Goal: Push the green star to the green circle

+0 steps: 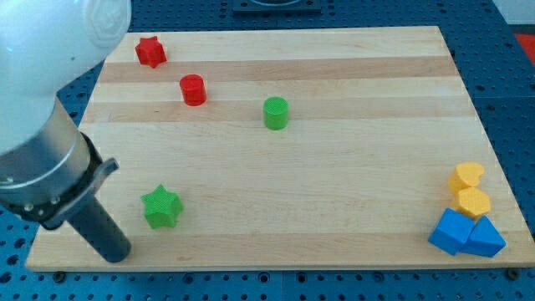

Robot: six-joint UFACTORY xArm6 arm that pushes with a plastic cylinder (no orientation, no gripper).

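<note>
My tip (119, 253) sits at the wooden board's (351, 209) lower-left edge, just left of the ridged green star (160, 206); it grasps nothing; bare wood lies between the star and the green circle (276, 113), upper centre.

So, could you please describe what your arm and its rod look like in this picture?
My arm has a glossy white rounded shell above a grey metallic cylindrical collar with a small black bracket. From it runs a straight dark rod ending in my tip. No cables or markings show.

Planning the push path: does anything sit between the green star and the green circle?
No. In the camera view, only bare board lies between the green star and the green circle; my tip is below-left of the star.
</note>
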